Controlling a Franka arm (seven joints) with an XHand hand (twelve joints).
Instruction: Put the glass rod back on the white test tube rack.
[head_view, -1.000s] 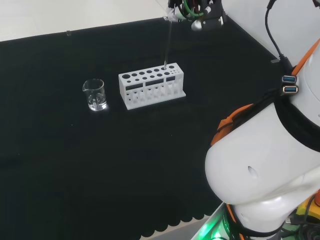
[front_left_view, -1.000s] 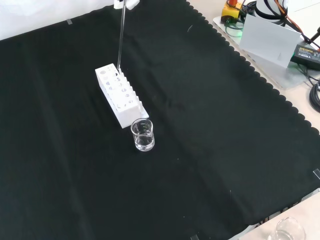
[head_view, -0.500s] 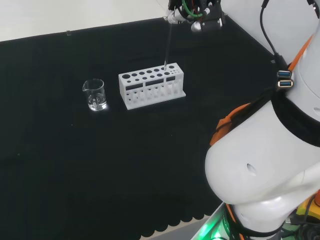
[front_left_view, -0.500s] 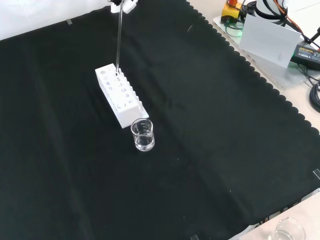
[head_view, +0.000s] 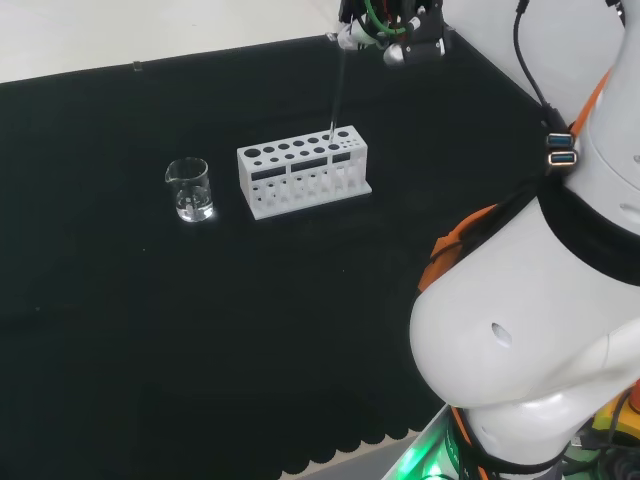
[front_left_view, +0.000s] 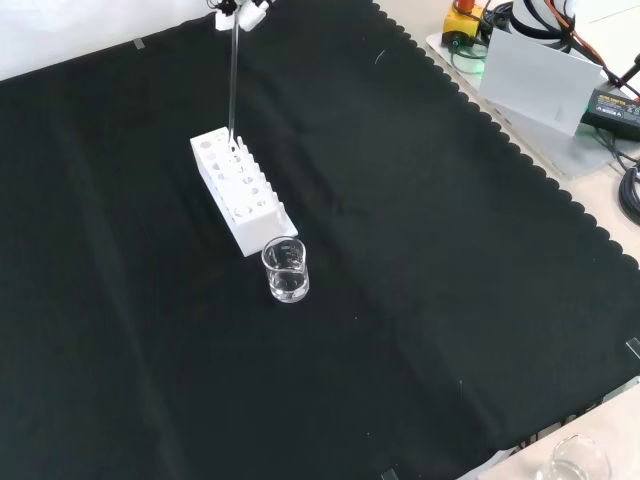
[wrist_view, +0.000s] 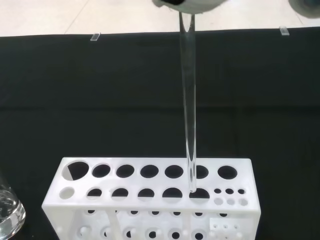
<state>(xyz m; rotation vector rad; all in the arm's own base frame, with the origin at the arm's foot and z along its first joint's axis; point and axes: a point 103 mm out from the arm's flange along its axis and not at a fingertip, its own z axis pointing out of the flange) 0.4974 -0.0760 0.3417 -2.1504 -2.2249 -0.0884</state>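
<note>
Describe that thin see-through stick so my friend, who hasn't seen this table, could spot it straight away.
Start at the white test tube rack in the middle of the black cloth. Rising almost upright from its top, near the end away from the small glass beaker, is the glass rod. It is the one long, thin, clear thing, its upper end held by the hand.

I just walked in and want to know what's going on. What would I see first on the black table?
First you'd spot the white test tube rack standing in the middle of the black cloth, full of round holes. A long clear glass rod hangs straight down from the hand at the head view's top, its tip at one of the rack's holes. A small glass beaker stands beside the rack's other end.
</note>
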